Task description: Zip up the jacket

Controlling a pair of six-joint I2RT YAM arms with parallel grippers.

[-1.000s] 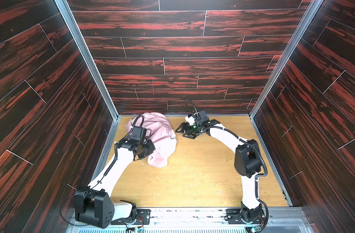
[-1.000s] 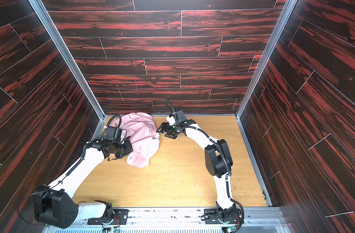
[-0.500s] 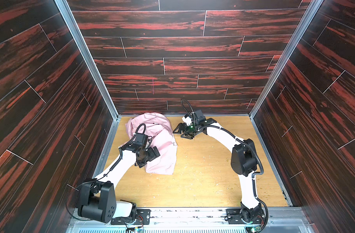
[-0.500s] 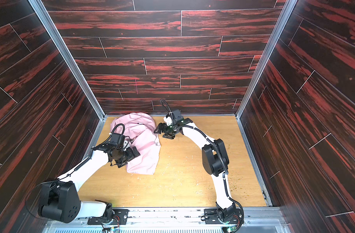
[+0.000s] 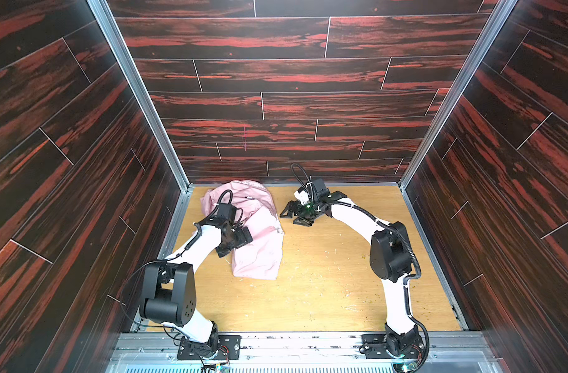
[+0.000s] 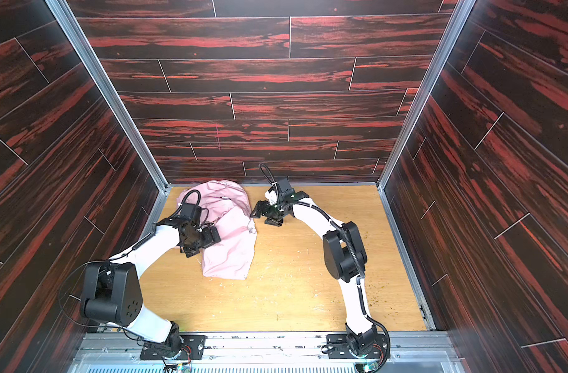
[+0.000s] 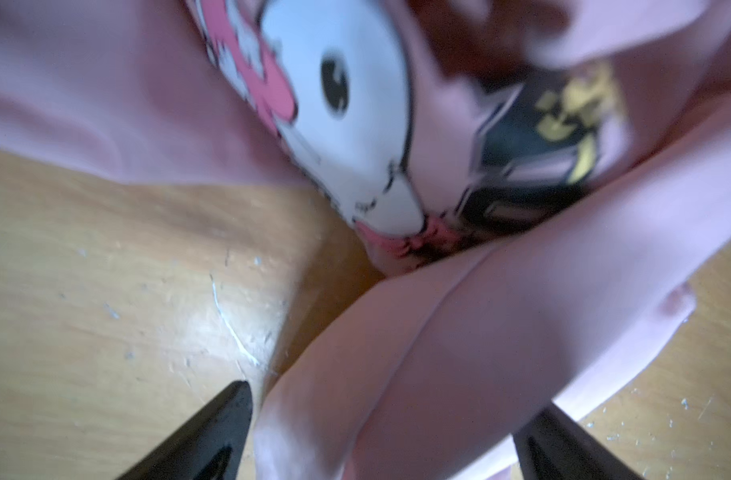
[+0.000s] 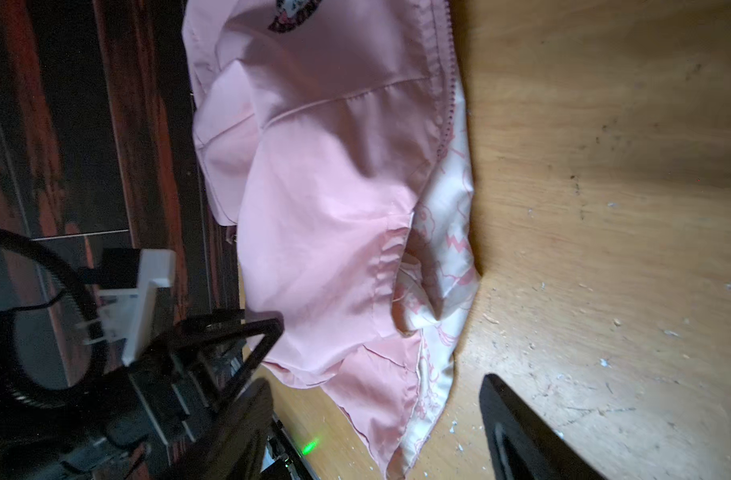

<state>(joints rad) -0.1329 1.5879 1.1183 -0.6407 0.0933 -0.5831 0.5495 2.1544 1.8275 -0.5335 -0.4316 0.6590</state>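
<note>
Jacket [image 7: 438, 353] fold lies between left tool [image 7: 397, 397] fingers spread wide; right tool [image 8: 376, 379] gapes empty.

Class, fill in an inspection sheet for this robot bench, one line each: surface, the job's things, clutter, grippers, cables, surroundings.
Surface: wooden table, scuffed.
Job's things: pink jacket crumpled at the far left; zip teeth run along a loose edge with printed lining showing, so it is unzipped there.
Clutter: pale flecks scattered over the table.
Grippers: left gripper open over the jacket, a fold of cloth between its fingers; right gripper open beside the jacket's edge, holding nothing.
Cables: a black cable loops over the left wrist, another over the right; ribbed hose along the right arm.
Surroundings: dark red wood-look walls on three sides; metal rail in front.
</note>
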